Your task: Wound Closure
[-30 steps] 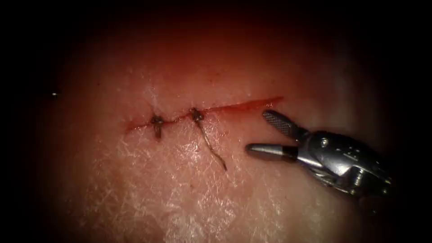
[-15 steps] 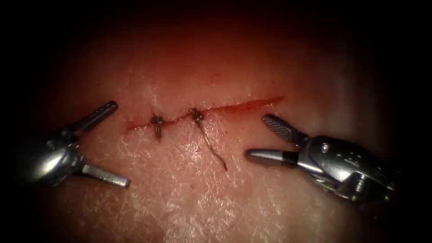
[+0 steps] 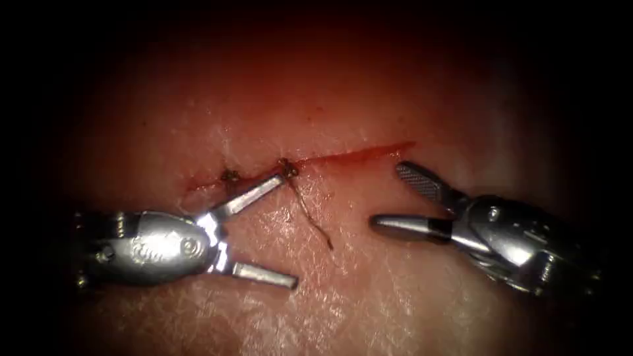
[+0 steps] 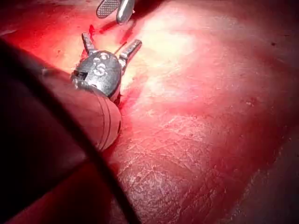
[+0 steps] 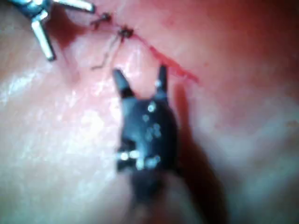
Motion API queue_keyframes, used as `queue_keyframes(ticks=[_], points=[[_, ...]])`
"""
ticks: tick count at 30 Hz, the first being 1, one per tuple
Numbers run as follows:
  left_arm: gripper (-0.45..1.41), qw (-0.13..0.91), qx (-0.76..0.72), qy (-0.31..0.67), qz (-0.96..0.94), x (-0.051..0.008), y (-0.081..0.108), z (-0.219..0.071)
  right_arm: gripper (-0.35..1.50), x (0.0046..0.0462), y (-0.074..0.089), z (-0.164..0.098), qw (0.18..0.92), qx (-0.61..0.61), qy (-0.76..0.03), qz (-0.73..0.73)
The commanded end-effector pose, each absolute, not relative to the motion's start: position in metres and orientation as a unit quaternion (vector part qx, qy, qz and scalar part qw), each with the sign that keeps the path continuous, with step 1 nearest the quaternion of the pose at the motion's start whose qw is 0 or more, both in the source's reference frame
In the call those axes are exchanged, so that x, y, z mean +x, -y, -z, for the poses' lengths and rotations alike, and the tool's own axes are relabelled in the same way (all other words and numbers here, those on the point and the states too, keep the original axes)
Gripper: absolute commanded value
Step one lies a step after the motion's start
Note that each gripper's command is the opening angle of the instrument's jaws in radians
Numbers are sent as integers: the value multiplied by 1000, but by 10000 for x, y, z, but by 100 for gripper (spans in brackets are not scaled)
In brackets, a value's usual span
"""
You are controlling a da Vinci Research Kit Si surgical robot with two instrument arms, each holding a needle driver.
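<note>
Left knot (image 3: 230,177): just above the left tool's (image 3: 280,231) upper jaw.
Right tool's (image 5: 138,80) body: blurred.

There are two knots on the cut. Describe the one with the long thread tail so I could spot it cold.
Start from the cut, the thin red line running across the tissue. Two dark knots sit on its left half; take the right-hand knot, just off the tip of the left tool's upper jaw. Unlike the short-stubbed left knot, it trails a long thread tail down and to the right, toward the right tool.

Two dark knotted stitches (image 3: 231,176) are seen on the red cut (image 3: 349,156) in pale tissue (image 3: 369,290). The silver left tool (image 3: 288,228) and silver right tool (image 3: 389,194) are held wide open, empty.
</note>
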State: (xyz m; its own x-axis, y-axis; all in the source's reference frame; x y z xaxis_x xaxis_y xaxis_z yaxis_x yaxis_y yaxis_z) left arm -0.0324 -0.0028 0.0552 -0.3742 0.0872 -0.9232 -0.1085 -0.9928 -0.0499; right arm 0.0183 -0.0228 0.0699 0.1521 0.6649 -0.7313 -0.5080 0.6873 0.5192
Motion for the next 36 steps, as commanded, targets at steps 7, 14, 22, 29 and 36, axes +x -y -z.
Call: queue_keyframes(ticks=[7, 14, 22, 29, 36], points=[[89, -20, -523, -48, -851, -344, 40, -560, 138, 187, 232, -707, 755, 73, -522, -390], [66, -73, -483, -97, -867, -355, 37, -562, 138, 188, 233, -707, 755, 70, -521, -392], [14, -86, -462, -116, -875, -360, 30, -568, 136, 193, 236, -709, 755, 68, -521, -393], [-13, -87, -455, -117, -878, -356, 24, -573, 136, 194, 236, -709, 755, 67, -521, -393], [15, -82, -448, -112, -883, -355, 26, -574, 138, 195, 237, -709, 755, 67, -521, -393]])
